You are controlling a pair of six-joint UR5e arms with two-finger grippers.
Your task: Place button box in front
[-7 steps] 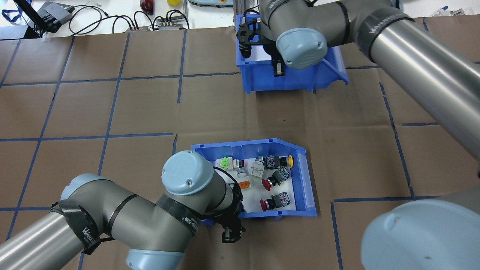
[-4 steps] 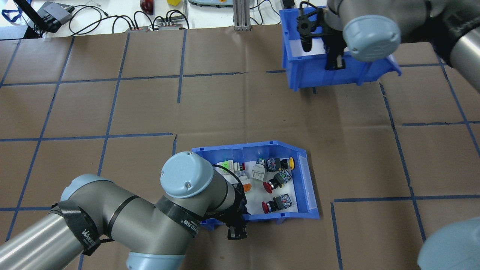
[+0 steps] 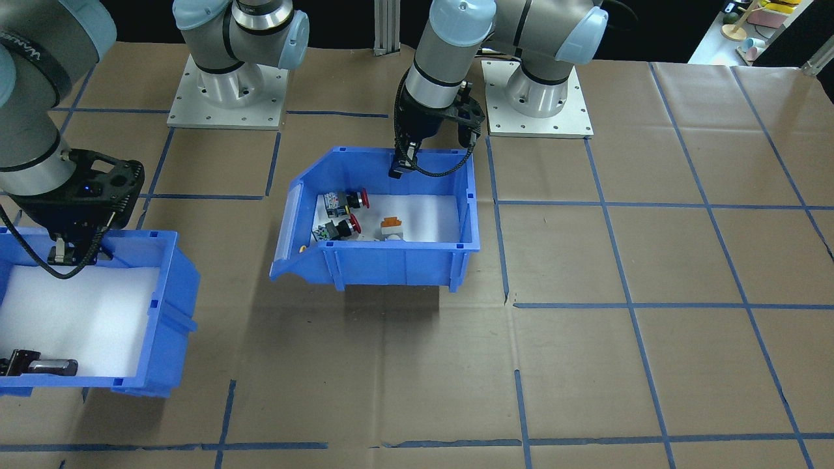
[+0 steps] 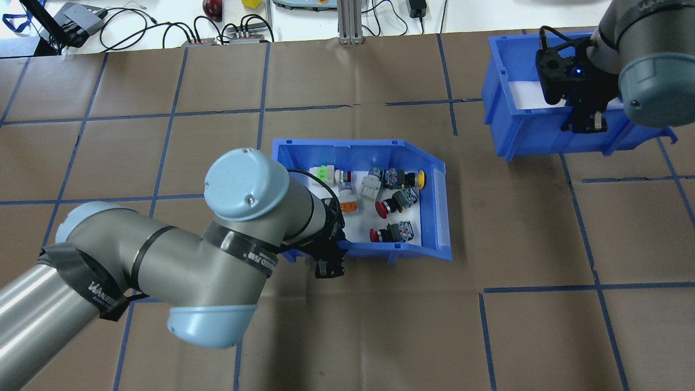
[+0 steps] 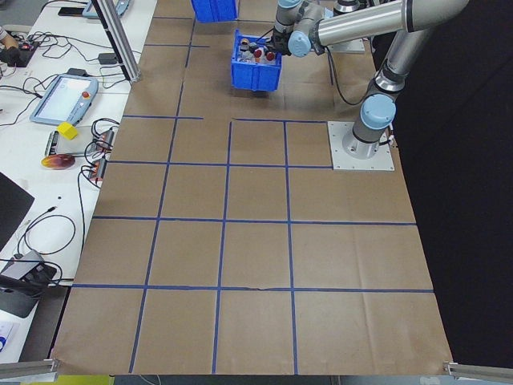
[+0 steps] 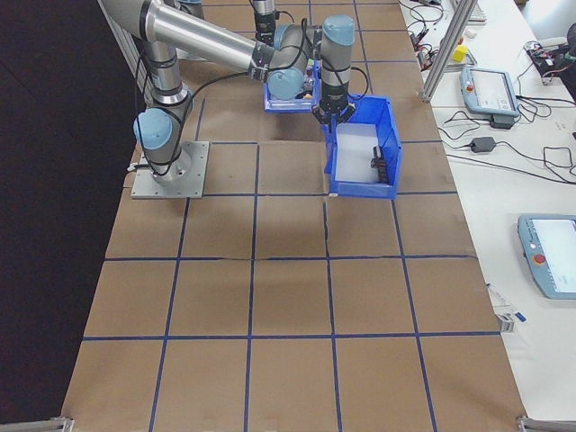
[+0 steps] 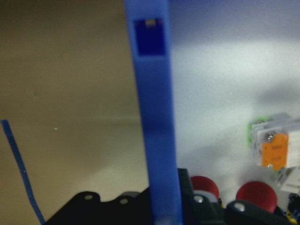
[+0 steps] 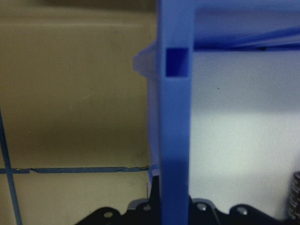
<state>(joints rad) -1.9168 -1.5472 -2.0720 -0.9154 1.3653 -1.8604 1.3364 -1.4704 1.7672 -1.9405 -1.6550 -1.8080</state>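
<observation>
Overhead, the brown paper table [image 4: 163, 152] carries blue tape lines in a grid. Both arms bend down over rigid blue plastic bins. The left gripper [image 4: 329, 259] is clamped on the near wall of the button box [image 4: 438, 217], one finger inside, one outside; beyond the jaws, red, yellow, orange and green push-buttons [image 4: 386, 205] lie on white foam. The right gripper [image 4: 583, 120] likewise pinches the second bin [image 4: 507, 136] by its near wall.
</observation>
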